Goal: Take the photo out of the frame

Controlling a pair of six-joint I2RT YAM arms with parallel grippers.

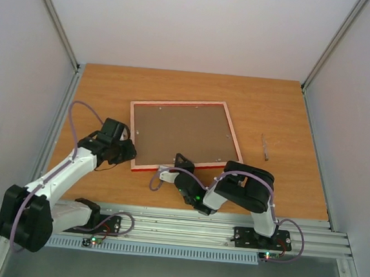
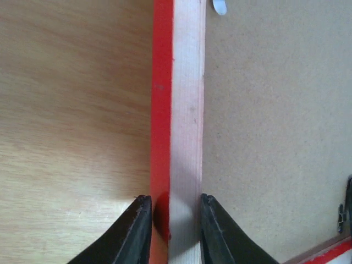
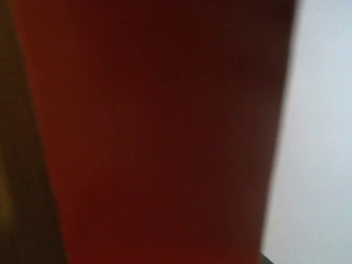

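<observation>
**left jaws on the frame's left rail, right jaws unreadable**

top view: the frame (image 1: 233,135) lies flat and back-up on the wooden table (image 1: 285,108), roughly mid-table. its brown backing board (image 1: 180,135) faces up, with a red strip showing along the near edge. my left gripper (image 1: 127,148) is at the frame's left rail, close to the near-left corner. my right gripper (image 1: 177,164) is at the near rail, left of its middle, touching it or just above it; i can't tell which. right jaw gap isn't readable from here. a small thin stick-like item (image 1: 265,147) lies on the table well to the right of the frame, apart from it. the photo doesn't show in this view or any other.

left wrist: my left gripper (image 2: 175,220) straddles the rail, one black finger (image 2: 137,234) on the red outer side, the other on the inner edge by the board. jaws are narrow, about rail width, and the pads look to sit against both sides. the pale wood back of the rail runs straight up the view. a white tab (image 2: 219,5) sits at the top, a small metal clip (image 2: 342,217) at the far right.

right wrist: a blurred red surface (image 3: 165,132) fills most of the view, too close to resolve. there's a pale area on the right and a dark one on the left. my fingers aren't visible, so i can't tell the right jaw state.
</observation>
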